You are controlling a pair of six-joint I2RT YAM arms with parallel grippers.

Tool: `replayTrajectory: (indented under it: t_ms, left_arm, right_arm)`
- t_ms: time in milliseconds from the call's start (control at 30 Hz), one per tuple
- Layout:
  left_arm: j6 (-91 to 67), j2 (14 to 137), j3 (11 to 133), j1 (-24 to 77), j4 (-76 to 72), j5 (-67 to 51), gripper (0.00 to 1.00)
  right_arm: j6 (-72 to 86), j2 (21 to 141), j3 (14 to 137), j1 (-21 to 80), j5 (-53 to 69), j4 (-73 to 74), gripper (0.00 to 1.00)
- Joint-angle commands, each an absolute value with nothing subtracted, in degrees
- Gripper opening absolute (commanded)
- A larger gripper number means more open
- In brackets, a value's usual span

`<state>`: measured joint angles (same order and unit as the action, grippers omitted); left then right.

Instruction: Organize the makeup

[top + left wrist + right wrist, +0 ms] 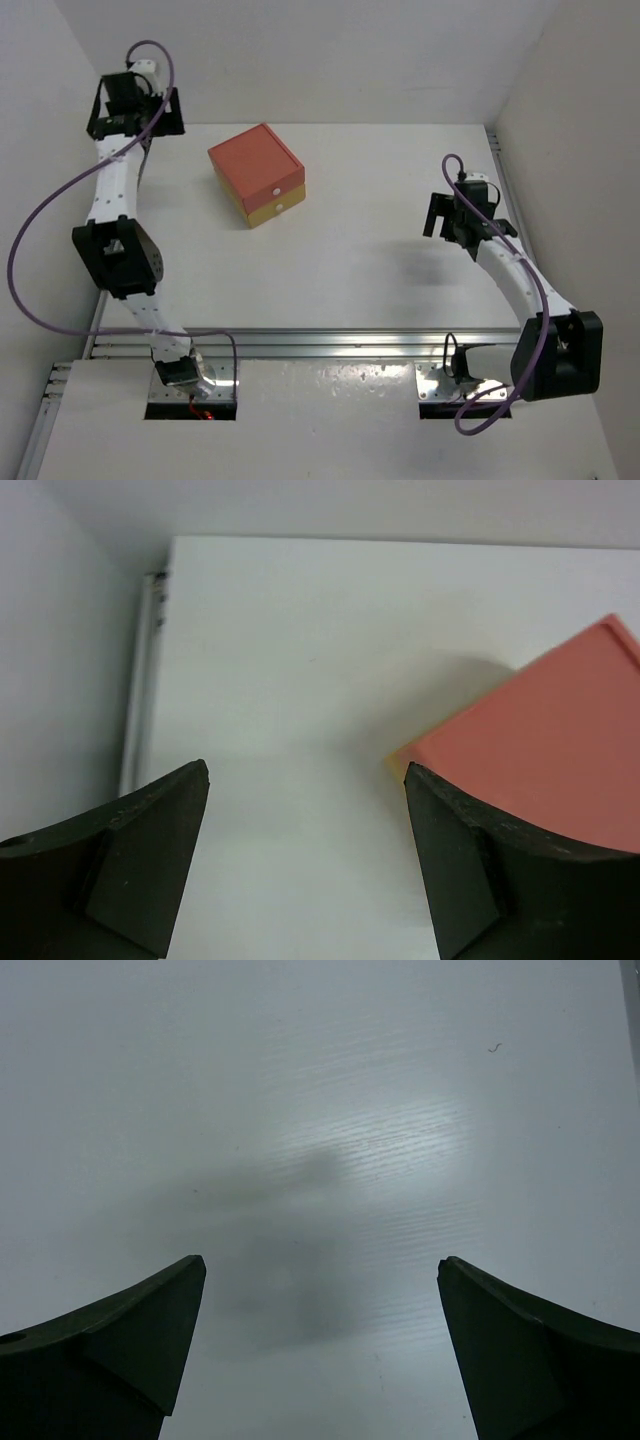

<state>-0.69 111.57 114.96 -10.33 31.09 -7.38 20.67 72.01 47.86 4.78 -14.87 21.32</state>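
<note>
Two bare metal plates at the bottom of the top view carry the arm bases. They are set into a white, slightly scuffed ledge. Just above them a ribbed aluminium rail runs across the frame, glinting near its middle. Beyond it lies the bench, a smooth matt white sheet. The right wrist view shows a faint fine grain and soft grey shadows on it.

The right arm, made of white shells with black joint housings, rises from the lower right to the middle right. There the right claw hangs over bare bench, its two dark wedge-shaped fingers wide apart with nothing between them.

The left arm, of the same build, climbs the left edge to the upper left corner. The left claw is also open and grips nothing. Only white bench shows between its matt black fingers, and the corner of the box appears just beside the right one.

The box sits upper centre, turned at an angle and well apart from both claws. It has a flat salmon-orange top, with an orange drawer over a yellow one. Each drawer has a small white knob, and both are pushed in flush.

The makeup is not in sight, so I cannot tell where it lies.

Plain white walls close the bench in at the left, back and right.
</note>
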Motion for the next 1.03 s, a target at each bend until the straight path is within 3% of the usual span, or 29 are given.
replayTrajectory:
  t_ms: [0,133,433,800,1000]
  left_arm:
    - [-2.6,104.7,108.9,-13.6,33.1,-2.2,0.85]
    - [-1.4,98.7,97.4,-17.8,34.2,-2.2,0.85]
    - [1.8,90.9,87.5,-17.8,35.2,-1.7,0.85]
    - [5.5,83.9,71.7,-17.8,35.2,-11.1,0.85]
    - [2.6,83.8,66.9,-17.8,34.7,-14.4,0.94]
  right_arm:
    - [19.9,72.6,51.8,4.6,-15.5,24.1,1.00]
    - [20.1,75.8,56.0,4.7,-15.0,25.6,1.00]
    - [21.1,78.3,57.7,5.4,-14.0,18.7,1.00]
    - [17.9,76.8,58.2,9.1,-22.1,16.3,1.00]
    - [17.5,74.9,55.8,11.0,-24.9,14.9,1.00]
